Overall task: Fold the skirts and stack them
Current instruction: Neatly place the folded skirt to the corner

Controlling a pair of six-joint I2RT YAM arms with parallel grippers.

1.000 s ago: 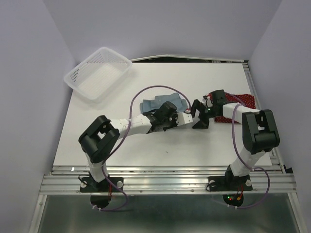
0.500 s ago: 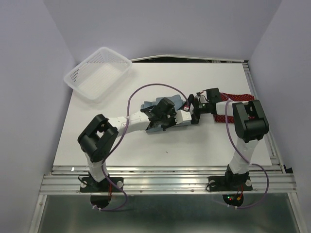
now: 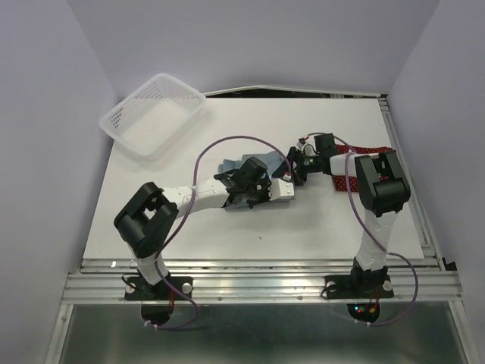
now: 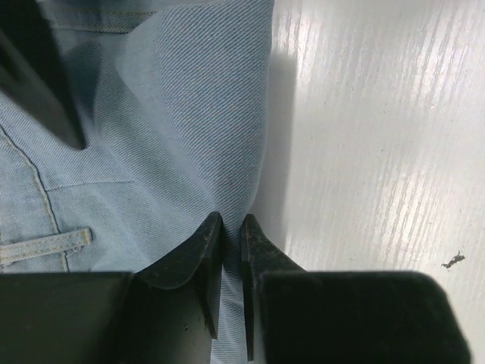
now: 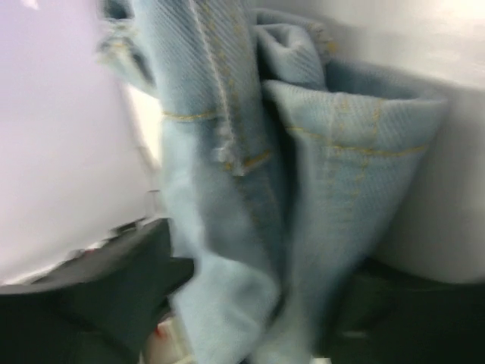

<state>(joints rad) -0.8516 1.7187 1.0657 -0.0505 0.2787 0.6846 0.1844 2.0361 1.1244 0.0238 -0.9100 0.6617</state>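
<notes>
The light blue denim skirt (image 3: 236, 163) lies bunched at the table's middle. My left gripper (image 3: 277, 184) is shut on a fold at its edge, seen in the left wrist view (image 4: 231, 227) with denim (image 4: 151, 152) spreading away from the tips. My right gripper (image 3: 295, 168) is at the skirt's right end. In the blurred right wrist view a thick bunch of denim (image 5: 303, 189) fills the gap between its jaws (image 5: 250, 303). The dark red dotted skirt (image 3: 377, 156) lies on the right, partly under the right arm.
A white mesh basket (image 3: 151, 114) stands at the back left corner. The white table (image 3: 303, 121) ends at a rail on the right (image 3: 394, 144). The two wrists are very close together over the denim.
My right gripper has moved left and back, up to the denim's right end. My left wrist has shifted slightly with the denim. The red skirt is less exposed.
</notes>
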